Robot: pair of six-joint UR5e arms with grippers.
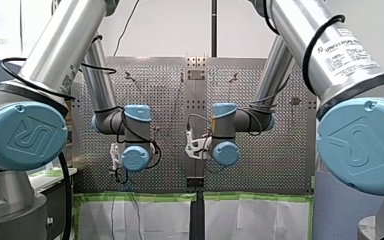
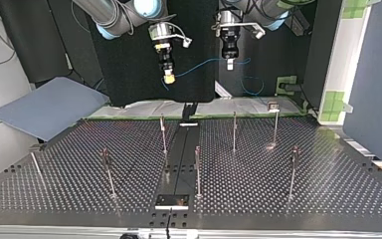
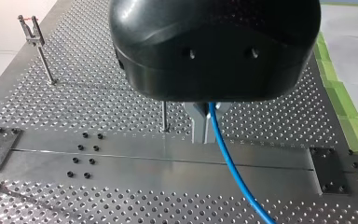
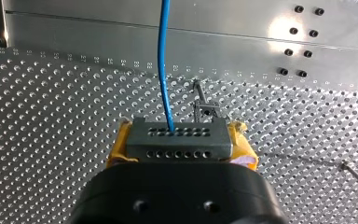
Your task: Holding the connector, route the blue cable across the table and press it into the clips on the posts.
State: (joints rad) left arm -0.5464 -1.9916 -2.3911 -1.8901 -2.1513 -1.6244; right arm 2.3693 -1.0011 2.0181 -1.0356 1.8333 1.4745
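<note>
My right gripper [image 2: 169,77] hangs above the far edge of the worktop [image 2: 278,179], at about 11 o'clock from the middle of the top view. Its yellow pads [image 4: 114,154] are clamped on a grey connector [image 4: 176,137] with two rows of small holes. The blue cable [image 3: 228,161] leaves the connector's upper row. In the right wrist view it runs straight ahead toward 12 o'clock, over the perforated plate.

My left gripper [image 2: 230,63] hangs level with it, at about 1 o'clock in the top view. Its fingers stand narrow, with the cable passing between them. Between the two grippers the cable hangs in a shallow arc in the air, touching no post.

Thin upright posts [image 2: 163,134] stand spread over the worktop, some with a small clip on top. One clip-topped post [image 4: 205,106] stands just ahead of the connector, at 1 o'clock from it.
</note>
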